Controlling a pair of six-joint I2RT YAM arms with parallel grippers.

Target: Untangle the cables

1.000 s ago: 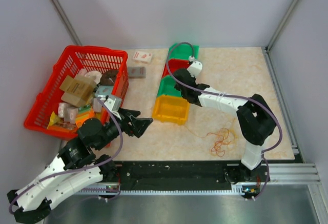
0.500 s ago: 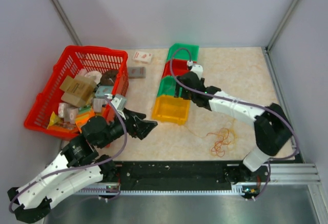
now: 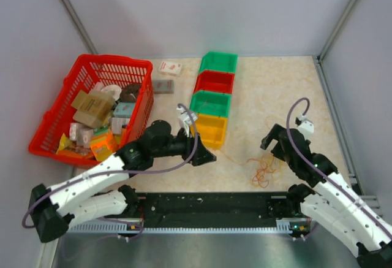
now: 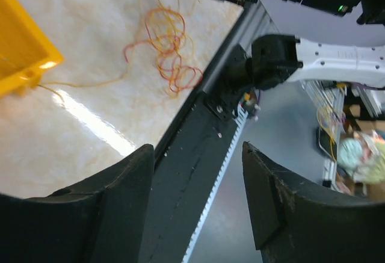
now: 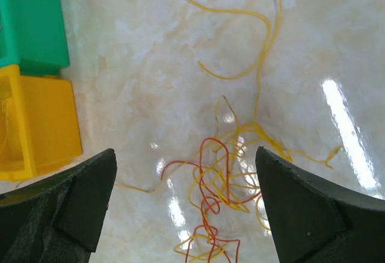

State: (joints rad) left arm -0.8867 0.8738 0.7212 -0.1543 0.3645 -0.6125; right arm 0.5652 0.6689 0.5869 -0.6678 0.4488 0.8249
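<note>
On my overhead feed the cables (image 3: 263, 167) lie as a loose knot of yellow, orange and red strands on the marble-patterned table (image 3: 269, 90), near its near edge and right of centre. They sit between the two arms and rest on the surface, with nothing holding them. One thin yellow strand trails left from the knot toward the near corner of the yellow bin (image 3: 211, 131). A longer yellow loop curls away on the far side. The left gripper (image 3: 205, 156) hangs just near of that yellow bin and left of the knot. In its wrist view I see its jaws spread with nothing between them, pointing over the black rail (image 3: 208, 203) at the table's near edge. The right gripper (image 5: 186, 154) hovers over the knot's far right side. Its jaws stand wide apart and empty, and the tangle shows between the fingertips on the table below. Behind the yellow bin a green bin (image 3: 210, 103), a red bin (image 3: 214, 82) and another green one run away in a row. The red basket (image 3: 67, 99) of packages sits far left.
</note>
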